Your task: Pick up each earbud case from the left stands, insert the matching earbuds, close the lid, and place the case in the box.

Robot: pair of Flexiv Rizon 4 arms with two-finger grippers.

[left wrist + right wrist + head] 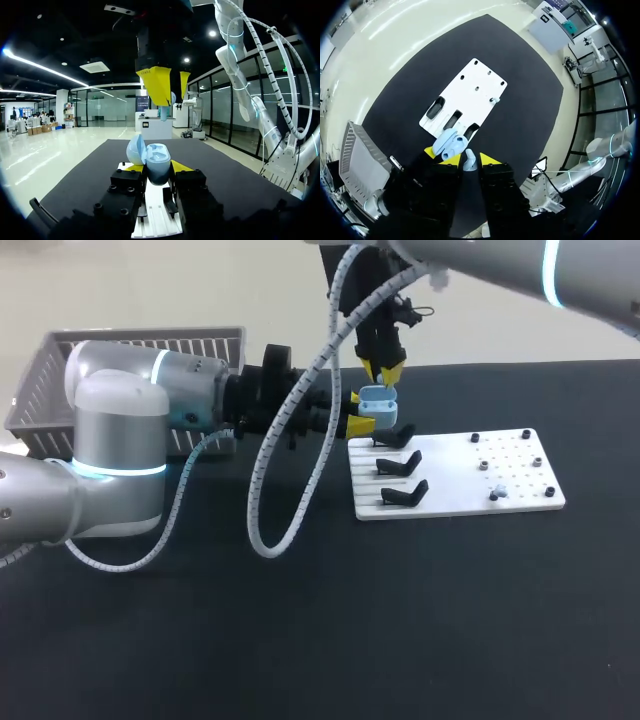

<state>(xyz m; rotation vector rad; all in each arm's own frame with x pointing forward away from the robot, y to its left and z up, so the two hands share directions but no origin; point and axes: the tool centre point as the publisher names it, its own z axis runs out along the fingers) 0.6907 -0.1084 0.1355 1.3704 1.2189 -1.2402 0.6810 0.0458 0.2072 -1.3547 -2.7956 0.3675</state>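
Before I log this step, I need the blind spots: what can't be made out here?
- Head view: the floor of the basket, behind its wall and my left arm.
- Left wrist view: sockets of the open case, seen side-on.
- Head view: pieces on the white board, too small.

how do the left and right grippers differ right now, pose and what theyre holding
The left gripper lies level, reaching in from the side; the right gripper points down from above it. The left gripper is shut on the open light blue earbud case, fingers wide apart; the right gripper is shut on a small light blue earbud, fingers close together. Both have yellow tips.
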